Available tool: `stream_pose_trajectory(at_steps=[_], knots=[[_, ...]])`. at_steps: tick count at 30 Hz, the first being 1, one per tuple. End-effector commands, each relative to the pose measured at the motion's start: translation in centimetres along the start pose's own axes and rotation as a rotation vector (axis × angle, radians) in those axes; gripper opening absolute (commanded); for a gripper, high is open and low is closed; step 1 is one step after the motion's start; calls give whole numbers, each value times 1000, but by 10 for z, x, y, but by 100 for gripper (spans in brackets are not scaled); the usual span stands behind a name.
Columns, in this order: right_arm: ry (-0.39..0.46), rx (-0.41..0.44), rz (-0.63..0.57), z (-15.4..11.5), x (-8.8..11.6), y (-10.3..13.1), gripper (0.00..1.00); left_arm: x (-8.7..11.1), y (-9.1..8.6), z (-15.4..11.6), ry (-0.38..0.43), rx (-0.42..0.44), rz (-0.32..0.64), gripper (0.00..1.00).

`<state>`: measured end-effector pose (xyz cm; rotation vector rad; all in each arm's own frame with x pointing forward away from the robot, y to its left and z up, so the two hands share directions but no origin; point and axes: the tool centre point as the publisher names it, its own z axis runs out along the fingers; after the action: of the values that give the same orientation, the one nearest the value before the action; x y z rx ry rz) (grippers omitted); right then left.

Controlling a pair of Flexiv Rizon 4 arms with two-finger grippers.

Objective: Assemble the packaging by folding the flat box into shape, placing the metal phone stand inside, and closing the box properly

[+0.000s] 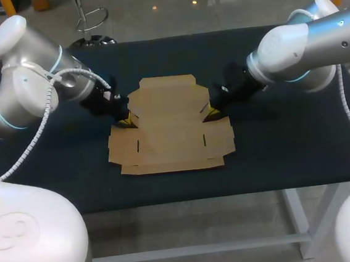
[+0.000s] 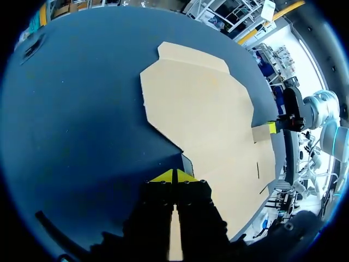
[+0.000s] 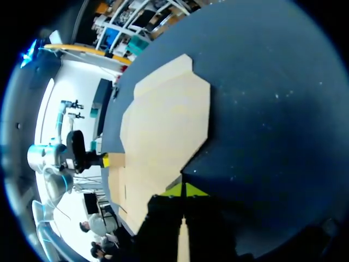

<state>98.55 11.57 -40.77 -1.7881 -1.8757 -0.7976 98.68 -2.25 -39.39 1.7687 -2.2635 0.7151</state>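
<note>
I see the flat brown cardboard box blank lying unfolded on the dark bench, between my two hands. My left hand sits low at the notch in the blank's left edge, its yellow tips pressed together against each other. The cardboard spreads out ahead of this hand, its nearest corner just beside the tips. My right hand sits at the matching notch on the opposite edge, tips closed on the cardboard's edge, with the blank's corner just ahead of them. Each wrist view shows the other hand across the cardboard, at its far edge
</note>
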Motion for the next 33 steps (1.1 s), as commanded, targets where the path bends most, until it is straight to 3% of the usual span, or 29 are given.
stream_pose_trajectory(at_steps=[1, 33], knots=[[-38, -17, -1, 1, 8, -4, 0, 7, -1, 0, -39, -6, -6, 0], [-161, -50, -9, 12, 23, -2, 0, 31, -6, 12, -108, -19, 26, 0]])
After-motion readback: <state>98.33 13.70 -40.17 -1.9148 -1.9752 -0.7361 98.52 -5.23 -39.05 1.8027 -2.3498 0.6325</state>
